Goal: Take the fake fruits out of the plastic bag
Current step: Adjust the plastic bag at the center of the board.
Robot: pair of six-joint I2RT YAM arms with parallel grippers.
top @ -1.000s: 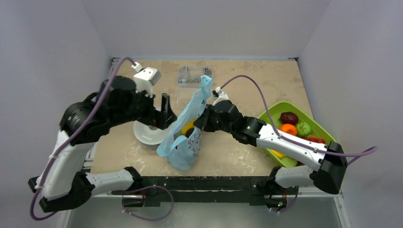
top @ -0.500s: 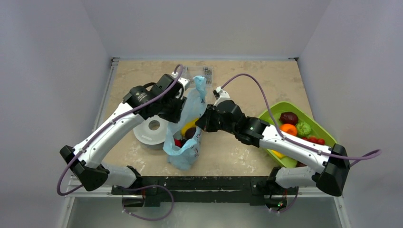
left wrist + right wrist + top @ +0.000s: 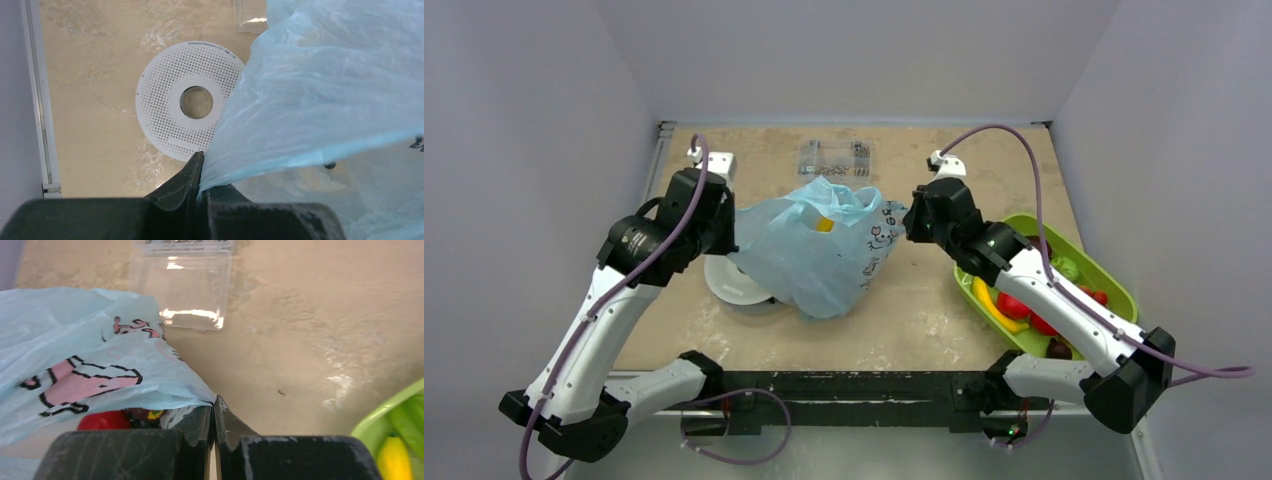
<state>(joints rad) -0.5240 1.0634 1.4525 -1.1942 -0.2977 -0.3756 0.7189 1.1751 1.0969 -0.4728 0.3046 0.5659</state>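
The light-blue plastic bag [image 3: 809, 250] with its pink-and-black cartoon print hangs stretched wide between both grippers over the table's middle. My left gripper [image 3: 730, 238] is shut on the bag's left edge; the left wrist view has the film [image 3: 320, 90] pinched in the left gripper [image 3: 201, 167]. My right gripper [image 3: 911, 226] is shut on the right edge, and the right wrist view shows the bag [image 3: 90, 340] caught in the right gripper [image 3: 214, 407]. A yellow fruit [image 3: 824, 225] shows through the film. A red fruit [image 3: 102, 420] lies under the bag's edge.
A white perforated disc [image 3: 187, 100] lies beneath the bag's left side. A clear plastic box [image 3: 834, 157] stands at the back. At the right, the lime-green tray [image 3: 1114, 282] holds a yellow banana [image 3: 996, 305] and other fruits.
My left gripper swung in, shut on the bag's left edge and drew it left. The right gripper carried its edge to the right, so the upright bag now spreads wide.
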